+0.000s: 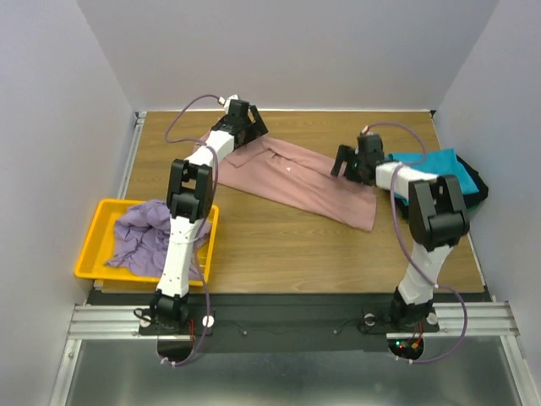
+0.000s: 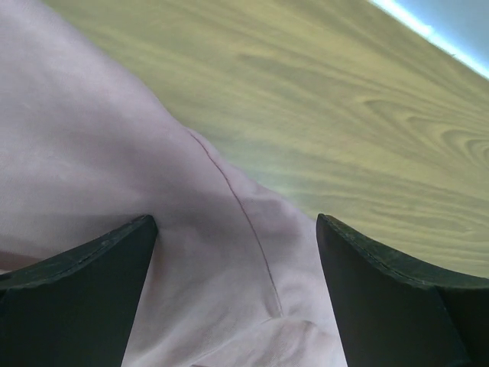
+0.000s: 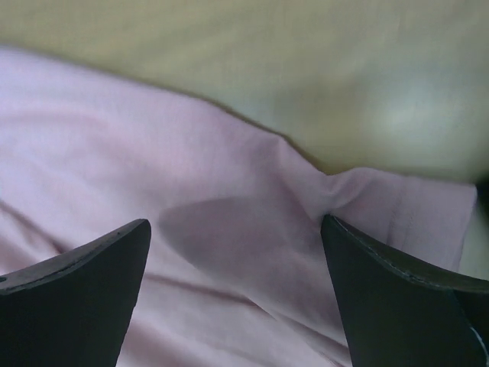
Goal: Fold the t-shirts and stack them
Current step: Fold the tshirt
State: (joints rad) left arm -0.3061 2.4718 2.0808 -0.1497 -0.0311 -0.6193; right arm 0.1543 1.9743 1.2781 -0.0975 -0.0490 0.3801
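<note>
About halfway, with teal and black t-shirts stacked, pink t-shirt partly folded under gaping left gripper and right gripper, lavender t-shirt in bin.

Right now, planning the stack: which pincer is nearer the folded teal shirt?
Right. The right pincer sits over the pink shirt's end beside the teal shirt; the left pincer is over the pink shirt's opposite, far end.
</note>
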